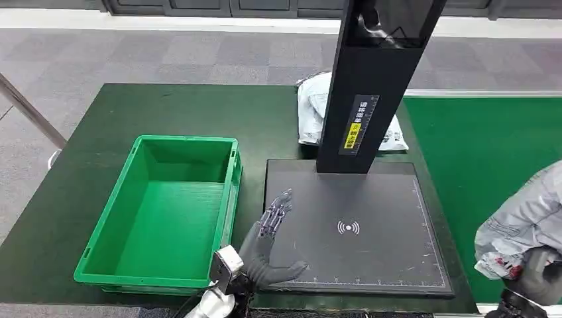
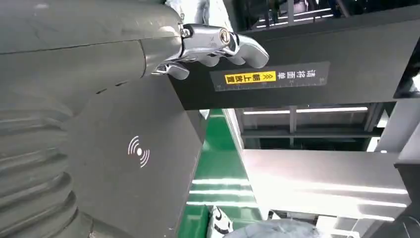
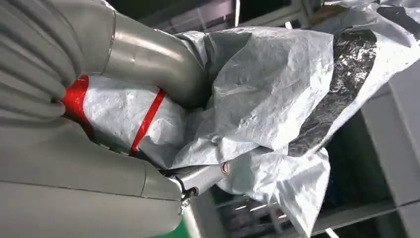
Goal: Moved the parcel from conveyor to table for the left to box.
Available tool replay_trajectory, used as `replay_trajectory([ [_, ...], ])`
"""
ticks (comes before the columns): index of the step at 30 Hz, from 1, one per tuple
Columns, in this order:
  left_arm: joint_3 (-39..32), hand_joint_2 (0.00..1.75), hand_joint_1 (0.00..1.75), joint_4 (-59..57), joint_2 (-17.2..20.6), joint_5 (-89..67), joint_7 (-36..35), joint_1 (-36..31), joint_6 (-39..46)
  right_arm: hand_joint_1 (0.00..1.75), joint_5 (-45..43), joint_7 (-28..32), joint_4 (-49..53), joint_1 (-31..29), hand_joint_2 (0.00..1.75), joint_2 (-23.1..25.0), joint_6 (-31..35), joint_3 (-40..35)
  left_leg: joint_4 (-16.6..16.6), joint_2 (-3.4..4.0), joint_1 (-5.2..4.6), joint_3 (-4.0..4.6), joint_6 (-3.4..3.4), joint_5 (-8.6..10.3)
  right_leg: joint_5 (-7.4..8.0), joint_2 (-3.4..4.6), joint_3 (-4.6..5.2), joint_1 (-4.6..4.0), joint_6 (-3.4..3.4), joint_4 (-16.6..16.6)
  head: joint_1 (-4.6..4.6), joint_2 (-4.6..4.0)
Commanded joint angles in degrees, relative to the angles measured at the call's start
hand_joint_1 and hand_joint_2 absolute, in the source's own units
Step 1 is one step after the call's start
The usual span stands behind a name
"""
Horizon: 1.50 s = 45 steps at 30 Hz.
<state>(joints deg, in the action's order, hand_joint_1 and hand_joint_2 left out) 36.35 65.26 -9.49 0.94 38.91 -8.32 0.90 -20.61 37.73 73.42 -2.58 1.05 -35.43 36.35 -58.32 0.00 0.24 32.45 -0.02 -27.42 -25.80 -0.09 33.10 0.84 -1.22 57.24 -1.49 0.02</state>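
My right hand (image 1: 538, 281) grips a crumpled grey plastic parcel (image 1: 523, 222) with red tape, held above the green conveyor (image 1: 484, 146) at the right. Up close in the right wrist view, the parcel (image 3: 267, 89) is wrapped by my thumb and fingers (image 3: 148, 54). My left hand (image 1: 268, 242) hovers open, fingers spread, over the left edge of the black scanner pad (image 1: 371, 218). The left wrist view shows my left hand (image 2: 99, 64) above the pad (image 2: 138, 151). The empty green box (image 1: 166, 212) sits on the dark table to the left of the pad.
A black scanner post (image 1: 371, 86) rises from the back of the pad. Behind it lies a white parcel (image 1: 315, 109) on the table (image 1: 99, 126). A metal bar (image 1: 30, 112) slants at the far left over grey floor.
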Motion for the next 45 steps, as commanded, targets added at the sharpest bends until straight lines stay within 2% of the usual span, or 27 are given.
replay_trajectory([
  [1, -0.29, 1.75, 0.00, -0.75, 1.19, -0.56, 0.01, -1.00, -1.32, 1.75, 3.50, -0.28, 9.52, 2.63, 1.75, 3.49, 3.29, -4.05, 0.09, 0.11, -0.01, -0.01, -0.04, 0.04, 0.06, 0.11, 0.04, 0.00, 0.08, -0.06, 0.00, 0.00],
  [4, -0.35, 1.75, 0.00, -1.24, 0.66, -0.58, -0.18, -1.74, -1.95, 1.75, 9.05, -2.14, 10.83, 5.38, 1.75, 3.28, 2.08, -11.32, 0.06, 0.12, -0.02, 0.03, -0.03, 0.03, 0.05, 0.11, 0.07, 0.01, 0.06, -0.03, 0.00, 0.00],
  [10, -0.29, 1.75, 0.00, -1.40, 0.68, -0.60, -0.12, -1.72, -2.14, 1.75, 10.79, -2.20, 10.53, 5.97, 1.75, 2.71, 1.78, -13.43, 0.08, 0.07, 0.00, 0.00, -0.05, 0.04, 0.03, 0.07, 0.06, 0.00, 0.07, -0.03, 0.02, 0.00],
  [12, -0.12, 1.75, 0.00, -1.84, 0.45, -0.49, 0.23, -2.20, -2.76, 1.75, 21.00, -2.69, 9.77, 7.30, 1.75, 1.36, 2.01, -21.23, 0.11, 0.07, 0.02, -0.02, -0.05, 0.05, 0.05, 0.06, 0.02, -0.03, 0.08, -0.10, 0.00, 0.00],
  [14, -0.44, 1.75, 0.00, -1.33, -0.07, -0.76, 1.09, -2.37, -1.57, 1.75, 31.38, -0.38, 5.63, 7.01, 1.75, 0.67, 6.46, -31.23, 0.15, 0.18, 0.02, -0.05, -0.06, 0.05, 0.09, 0.17, 0.03, -0.02, 0.08, -0.13, 0.00, 0.00],
  [15, -0.60, 1.75, 0.00, 0.55, -0.10, -2.32, 1.09, -2.12, 1.19, 1.75, 33.64, 0.31, 3.21, 6.17, 1.75, 0.22, 7.99, -35.29, 0.05, 0.31, 0.07, -0.03, -0.05, -0.01, 0.09, 0.30, 0.05, -0.07, 0.06, -0.05, 0.00, 0.00],
  [17, -1.00, 1.75, 0.00, 8.97, -0.01, -5.36, 1.09, -0.58, 11.81, 1.75, 40.25, -0.04, -1.91, 3.59, 1.75, -0.22, 13.75, -43.43, 0.06, 0.61, 0.12, -0.02, -0.10, -0.06, 0.15, 0.62, 0.11, -0.11, 0.09, -0.04, 0.00, 0.00],
  [19, 1.13, 1.75, 0.00, 16.63, 1.40, -9.65, 1.09, -0.42, 25.05, 1.75, 45.13, -1.42, -6.28, 1.50, 1.75, -0.25, 19.51, -48.45, 0.03, 0.64, 0.13, 0.55, -0.18, -0.08, 0.12, 0.63, 0.21, -0.13, 0.20, 0.03, 0.00, 0.00],
  [20, 2.72, 1.75, 0.00, 20.53, 2.50, -12.10, 1.09, -0.54, 34.10, 1.75, 48.33, -2.76, -8.32, 0.58, 1.75, -0.30, 23.44, -50.37, 0.03, 0.47, 0.12, 0.57, -0.18, -0.06, 0.06, 0.46, 0.26, -0.12, 0.20, 0.04, 0.00, 0.00],
  [21, 4.06, 1.75, 0.00, 21.98, 3.42, -13.27, 1.09, -0.85, 37.98, 1.75, 49.75, -3.57, -9.28, 0.16, 1.75, -0.27, 25.39, -51.01, 0.06, 0.51, 0.15, 0.56, -0.20, -0.03, 0.11, 0.50, 0.34, -0.15, 0.22, 0.02, 0.00, 0.00],
  [22, 2.58, 1.75, 0.00, 25.92, 3.27, -14.42, 1.09, 0.78, 39.10, 1.75, 53.49, -5.00, -11.19, -0.88, 1.75, -0.14, 30.30, -52.02, 0.15, 0.44, 0.11, 0.44, -0.23, 0.03, 0.10, 0.42, 0.36, -0.11, 0.24, 0.02, 0.00, 0.00],
  [23, 1.44, 1.75, 0.00, 28.18, 2.86, -16.21, 1.09, 2.14, 39.10, 1.64, 56.47, -6.63, -12.14, -1.58, 1.75, -0.23, 33.80, -52.54, 0.08, 0.29, 0.14, 0.22, -0.29, 0.12, 0.08, 0.28, 0.37, -0.13, 0.26, 0.07, 0.00, 0.00],
  [24, 0.44, 1.75, 0.00, 29.60, 2.41, -17.94, 1.09, 2.68, 39.10, 1.64, 56.55, -6.65, -12.62, -1.85, 1.75, -0.13, 33.91, -52.61, 0.04, 0.25, 0.14, 0.23, -0.32, 0.11, 0.08, 0.26, 0.38, -0.13, 0.27, 0.14, 0.00, 0.00],
  [26, -1.06, 1.75, 0.00, 33.12, 1.55, -20.91, 1.09, 4.33, 39.10, 0.66, 58.58, -7.49, -12.83, -2.49, 1.75, -0.53, 35.47, -52.92, 0.10, 0.29, 0.11, 0.14, -0.33, 0.11, 0.07, 0.32, 0.33, -0.09, 0.28, 0.17, 0.02, 0.00],
  [27, -1.12, 1.75, 0.00, 34.91, 1.35, -21.25, 1.09, 4.86, 39.10, 0.05, 60.96, -8.62, -12.95, -2.90, 1.75, -0.67, 37.67, -53.26, 0.19, 0.28, 0.10, 0.08, -0.32, 0.14, 0.09, 0.31, 0.27, -0.09, 0.29, 0.08, 0.00, 0.00],
  [31, -1.12, 1.75, 0.00, 35.30, 1.35, -21.21, 1.09, 4.96, 39.10, 0.05, 61.96, -9.00, -12.96, -2.99, 1.75, -0.63, 38.73, -53.41, 0.09, 0.18, 0.06, 0.18, -0.33, 0.13, 0.04, 0.22, 0.38, -0.04, 0.28, 0.20, 0.02, 0.00],
  [33, -1.58, 1.75, 0.00, 36.93, 0.94, -22.78, 1.09, 5.12, 39.10, 0.00, 63.28, -9.41, -13.06, -3.55, 1.75, -0.35, 39.88, -53.69, 0.13, 0.09, 0.07, 0.16, -0.33, 0.17, 0.05, 0.13, 0.34, -0.06, 0.29, 0.15, 0.00, 0.00],
  [34, -0.79, 1.75, 0.00, 36.61, 1.28, -22.50, 1.09, 4.71, 39.10, 0.00, 63.46, -8.92, -12.68, -3.58, 0.00, -0.18, 40.56, -53.70, 0.16, 0.14, 0.06, 0.18, -0.34, 0.20, 0.09, 0.16, 0.37, -0.05, 0.31, 0.13, 0.02, 0.00],
  [39, 4.13, 1.75, 0.00, 30.25, 4.08, -13.68, 1.09, 1.49, 39.10, 0.00, 70.78, -10.97, -7.65, -2.38, 0.00, 0.33, 48.55, -54.24, 0.15, 0.02, 0.05, 0.18, -0.34, 0.21, 0.05, 0.03, 0.35, -0.04, 0.30, 0.14, 0.00, 0.00],
  [41, 7.27, 1.75, 0.00, 26.85, 6.00, -8.32, 1.09, 0.08, 36.61, 0.00, 69.67, -9.53, -5.15, -1.93, 0.00, 0.59, 48.84, -54.15, 0.14, -0.03, 0.04, 0.19, -0.35, 0.22, 0.04, -0.02, 0.36, -0.02, 0.31, 0.18, 0.00, 0.00],
  [45, 7.71, 1.75, 0.00, 24.82, 6.38, -6.31, 1.09, -0.17, 33.68, 0.00, 69.02, -8.38, -3.46, -1.68, 0.00, 0.43, 49.31, -54.28, 0.21, 0.01, 0.05, 0.14, -0.39, 0.27, 0.08, 0.03, 0.33, -0.04, 0.32, 0.10, 0.00, 0.00],
])
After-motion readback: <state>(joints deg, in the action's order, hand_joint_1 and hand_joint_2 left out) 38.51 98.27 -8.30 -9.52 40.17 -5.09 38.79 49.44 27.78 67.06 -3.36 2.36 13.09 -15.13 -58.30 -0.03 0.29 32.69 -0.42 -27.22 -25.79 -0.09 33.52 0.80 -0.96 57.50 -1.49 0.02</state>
